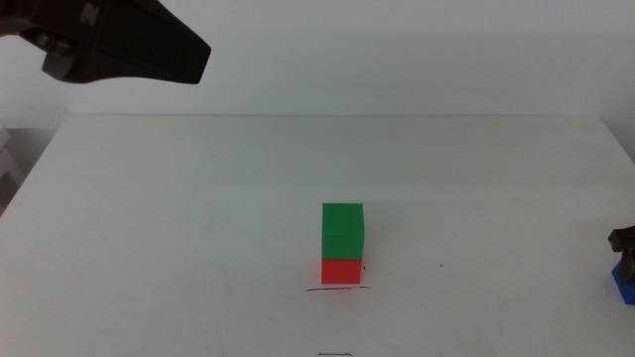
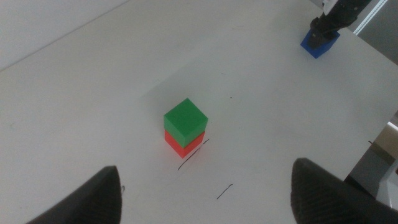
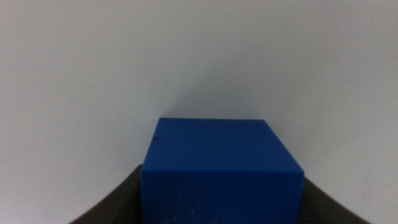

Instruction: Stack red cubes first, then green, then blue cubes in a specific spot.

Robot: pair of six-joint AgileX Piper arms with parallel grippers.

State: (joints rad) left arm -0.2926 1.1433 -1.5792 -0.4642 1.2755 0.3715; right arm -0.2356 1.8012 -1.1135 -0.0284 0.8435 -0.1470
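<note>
The green cube (image 1: pixel 343 228) sits squarely on the red cube (image 1: pixel 340 271), just behind the thin black line of the specific spot (image 1: pixel 337 290). At the table's far right edge is the blue cube (image 1: pixel 625 284), with my right gripper (image 1: pixel 622 248) over it. In the right wrist view the blue cube (image 3: pixel 221 165) fills the gap and both dark jaws press its sides, so my right gripper (image 3: pixel 221 193) is shut on it. My left gripper (image 2: pixel 205 199) hangs high to the left of the stack, jaws wide open and holding nothing. The left wrist view also shows the green cube (image 2: pixel 185 118) and red cube (image 2: pixel 179 144).
A fainter, shorter dark mark (image 2: pixel 225 191) lies on the white table (image 1: pixel 198 218) nearer the front edge than the line. A tiny black dot (image 1: pixel 443 266) sits right of the stack. The left arm (image 1: pixel 129 45) looms at the near left.
</note>
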